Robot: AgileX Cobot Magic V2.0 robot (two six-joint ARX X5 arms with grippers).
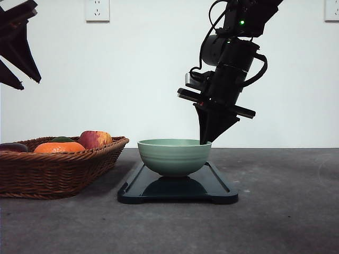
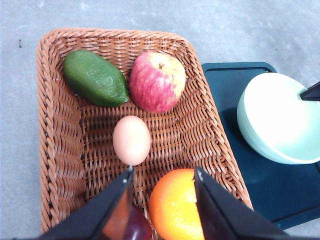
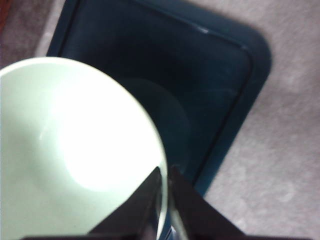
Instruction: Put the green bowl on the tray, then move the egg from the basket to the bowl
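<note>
Bowl rim is sitting pinched between my right gripper (image 3: pixel 165 172) fingers, the green bowl (image 1: pixel 174 155) resting on the dark tray (image 1: pixel 217 185) at the centre of the front view. My left gripper (image 2: pixel 162 175) is hanging with its fingers partly open over the wicker basket (image 2: pixel 55 125) at the left, well above the egg (image 2: pixel 131 139), which is lying between the apple (image 2: pixel 157 81), the avocado (image 2: pixel 95 77) and the orange (image 2: pixel 175 205). Grey worktop (image 1: pixel 286 211) is carrying everything.

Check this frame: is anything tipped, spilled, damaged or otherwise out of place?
Nothing stands out. The bowl sits upright on the tray, the right gripper pinching its rim. The egg lies whole in the basket with the fruit; the left gripper is open above.
</note>
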